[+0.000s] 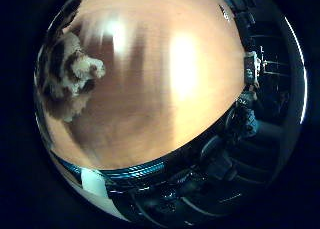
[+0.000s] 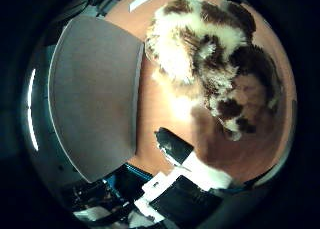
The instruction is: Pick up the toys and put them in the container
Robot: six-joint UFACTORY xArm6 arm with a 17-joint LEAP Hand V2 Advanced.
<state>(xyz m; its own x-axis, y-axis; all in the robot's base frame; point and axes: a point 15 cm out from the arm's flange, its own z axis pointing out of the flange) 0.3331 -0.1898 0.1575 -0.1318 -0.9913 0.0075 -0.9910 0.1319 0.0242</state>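
Note:
A fluffy brown and white plush toy (image 2: pixel 215 54) lies on the wooden table (image 1: pixel 170 79). In the right thumb side palm view it is close under the palm. It also shows in the right little finger side palm view (image 1: pixel 70 74), at the table's side. My hand (image 2: pixel 185 164) shows as one white finger with a black tip, reaching in beside the toy without touching it. The finger is relaxed and holds nothing. A grey container (image 2: pixel 95 89) with rounded corners stands on the table next to the toy.
The table's edge (image 1: pixel 150 164) runs past the bare wood in the right little finger side palm view. Beyond it are dark room furnishings (image 1: pixel 250 109).

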